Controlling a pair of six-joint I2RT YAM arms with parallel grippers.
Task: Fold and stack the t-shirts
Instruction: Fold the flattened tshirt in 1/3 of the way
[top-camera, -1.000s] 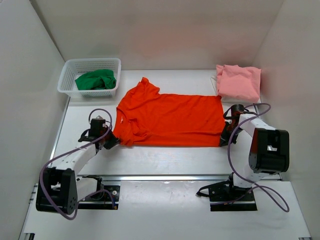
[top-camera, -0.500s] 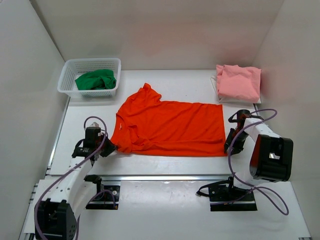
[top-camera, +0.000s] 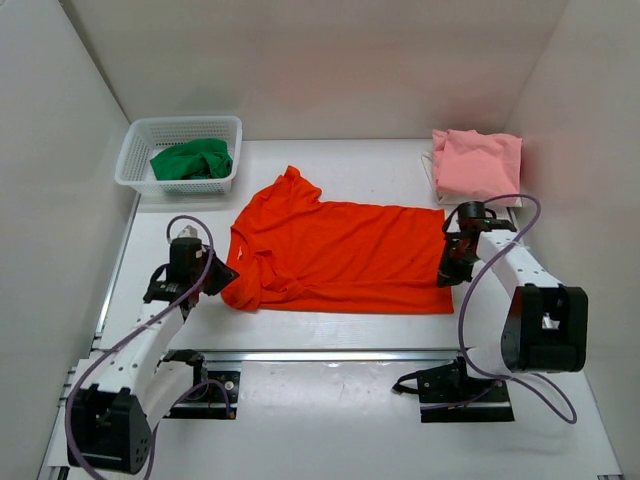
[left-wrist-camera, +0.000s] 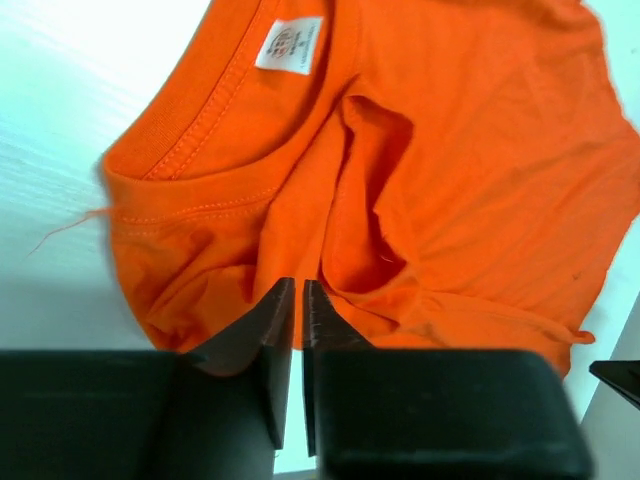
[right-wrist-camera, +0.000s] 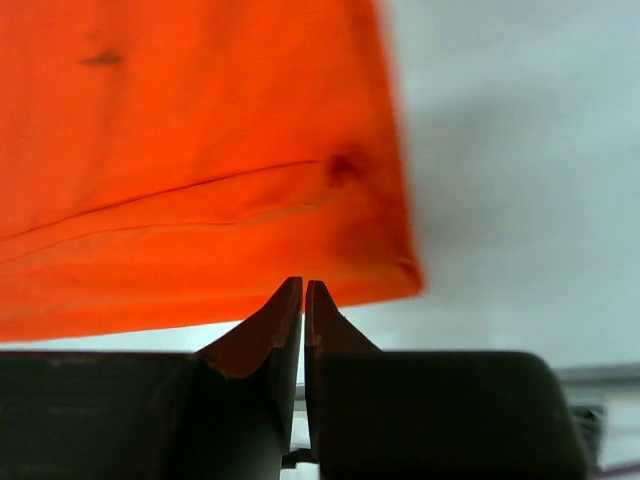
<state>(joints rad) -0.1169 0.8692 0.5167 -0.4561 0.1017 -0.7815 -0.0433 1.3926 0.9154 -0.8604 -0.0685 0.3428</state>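
Note:
The orange-red t-shirt (top-camera: 340, 255) lies spread flat mid-table, collar to the left, hem to the right. My left gripper (top-camera: 220, 278) sits at its collar end. In the left wrist view the left gripper (left-wrist-camera: 301, 285) is open by a narrow slit over rumpled orange cloth (left-wrist-camera: 450, 150), with nothing in the slit. My right gripper (top-camera: 447, 274) is at the hem's near right corner. In the right wrist view the right gripper (right-wrist-camera: 303, 285) is open by a narrow gap, tips at the hem's edge (right-wrist-camera: 180, 150); whether cloth is pinched does not show. The pink t-shirt (top-camera: 478, 165) lies folded at the back right. The green t-shirt (top-camera: 192, 160) is bunched in the basket.
A white mesh basket (top-camera: 185, 121) stands at the back left corner. White walls close in the table (top-camera: 330, 320) on three sides. A metal rail runs along the near edge by the arm bases.
The orange-red t-shirt has slid a little toward the near edge. The left jaws have parted slightly. The right jaws opened, then nearly shut again at the hem, a little farther back.

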